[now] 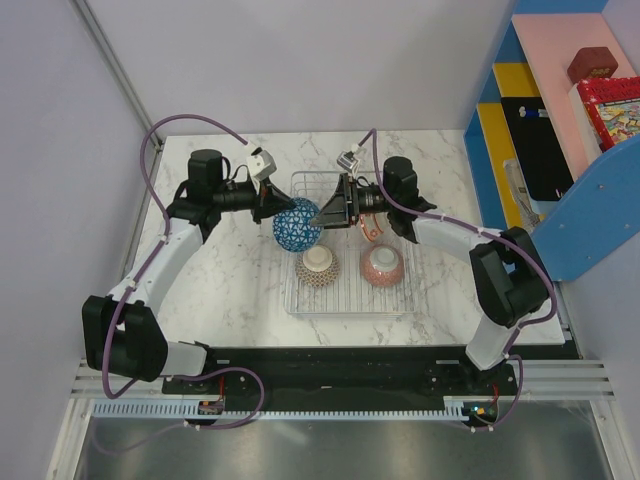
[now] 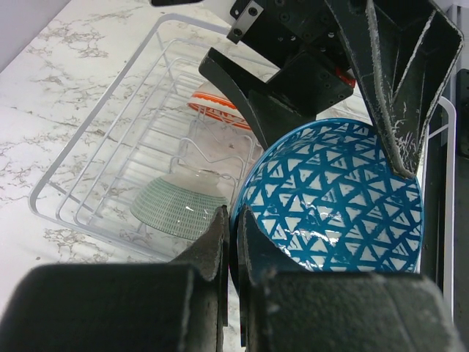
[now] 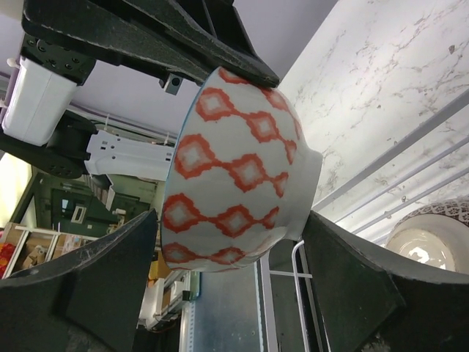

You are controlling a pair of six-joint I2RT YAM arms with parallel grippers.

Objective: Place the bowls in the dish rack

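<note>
**A:** My left wrist cam shows the left gripper [image 2: 229, 224] clamped on the rim of the blue-triangle bowl [image 2: 333, 198], one finger inside and one outside.

**B:** And the right?

**A:** The right gripper [image 3: 231, 235] is spread wide, with a finger on either side of the same bowl. I can't tell if they're touching it.

**B:** Same bowl? The right wrist cam shows orange diamonds.

**A:** Yes, same one. The outside is white with orange-red diamonds, and only the right wrist cam sees that. The inside is blue triangles, which show on the left wrist and top cams.

**B:** Where is it?

**A:** On the top cam it's tipped on edge at the far-left part of the dish rack [image 1: 345, 298], between both grippers. I can't tell if it's touching the wires.

**B:** Other bowls?

**A:** Two sit upside down in the near half of the rack. The pale patterned bowl [image 1: 318, 264] is on the left and the orange-red bowl [image 1: 382, 265] is on the right, just beside each other. The rack sits on the marble table [image 1: 220, 270]. Only the top cam shows the blue shelf [image 1: 590, 210] off to the right.
</note>
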